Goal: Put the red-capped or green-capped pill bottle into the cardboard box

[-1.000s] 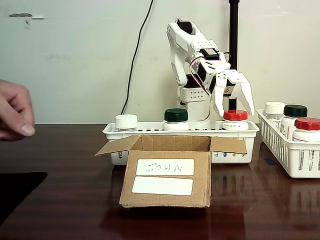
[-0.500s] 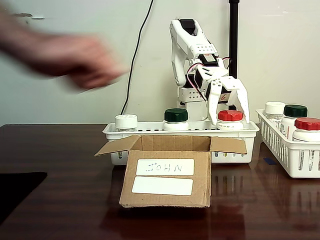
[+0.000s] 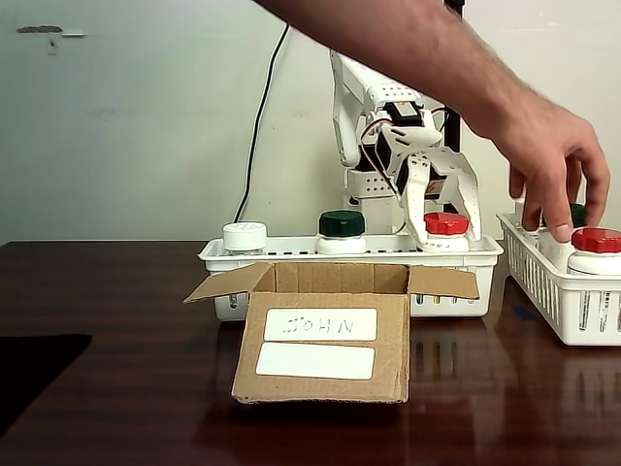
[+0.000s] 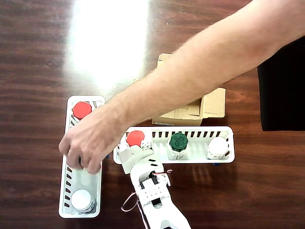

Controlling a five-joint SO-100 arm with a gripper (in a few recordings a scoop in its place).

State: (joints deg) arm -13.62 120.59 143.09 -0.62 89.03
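Note:
A white pill bottle with a red cap stands at one end of a long white basket. My white gripper is open and lowered over it, one finger on each side of the cap. I cannot tell whether the fingers touch it. The brown cardboard box sits in front of the basket with its flaps open. In the overhead view a person's arm covers most of it.
A person's hand reaches into a second white basket holding a red-capped bottle and a white-capped one. Green-capped and white-capped bottles share the long basket.
The person's hand swept from the left edge across to the right basket. My gripper closed a little, with its fingers on either side of the red cap.

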